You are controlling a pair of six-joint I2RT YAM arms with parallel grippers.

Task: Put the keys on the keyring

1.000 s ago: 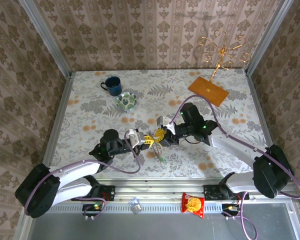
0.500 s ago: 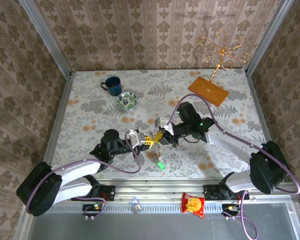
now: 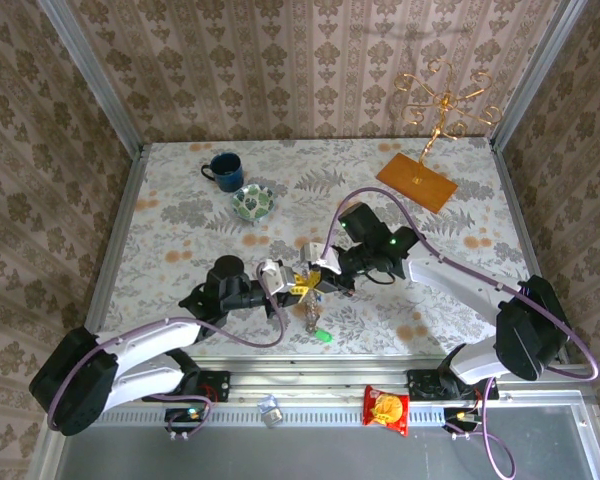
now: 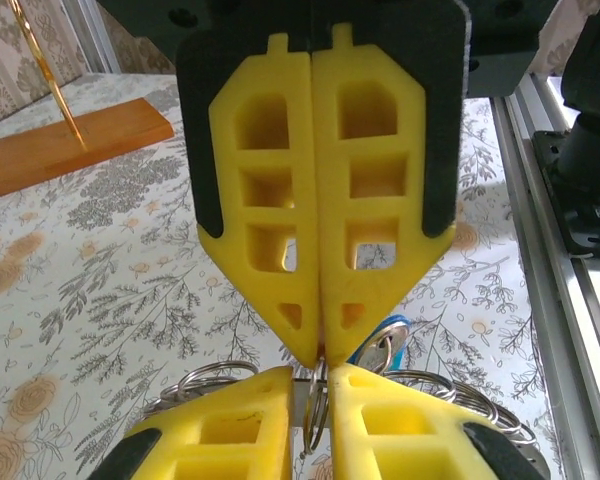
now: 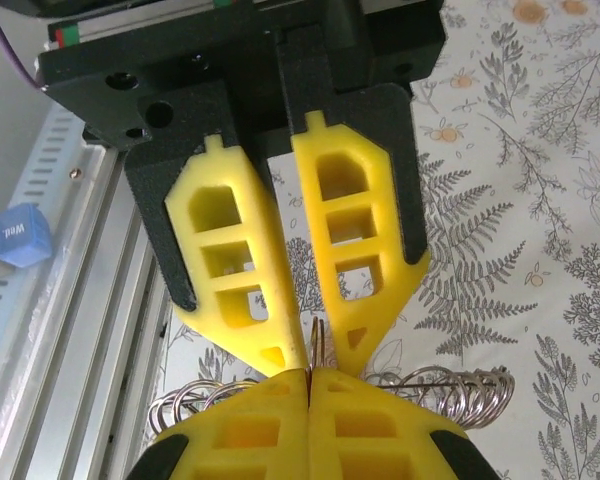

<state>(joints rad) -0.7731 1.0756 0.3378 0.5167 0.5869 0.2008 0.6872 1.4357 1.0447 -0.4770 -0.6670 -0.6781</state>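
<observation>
My two grippers meet tip to tip above the front middle of the table, the left gripper (image 3: 298, 283) (image 4: 315, 372) and the right gripper (image 3: 319, 277) (image 5: 310, 375). Between them a thin wire keyring (image 4: 320, 400) (image 5: 320, 345) stands edge-on. The left fingers pinch it with a narrow gap, and the right fingers are pressed together on its edge. Several silvery wire loops (image 5: 460, 390) (image 4: 200, 380) spread out on both sides. The key with the blue tag (image 4: 385, 345) hangs just behind the tips. The key with the green tag (image 3: 323, 337) dangles below the grippers.
A blue mug (image 3: 223, 170) and a green-patterned bowl (image 3: 252, 202) stand at the back left. A gold wire stand on an orange wooden base (image 3: 417, 180) is at the back right. A red snack packet (image 3: 387, 408) lies on the front rail (image 3: 310, 385).
The right gripper has closed on the keyring. The hanging bundle with the green tag has dropped lower towards the front edge.
</observation>
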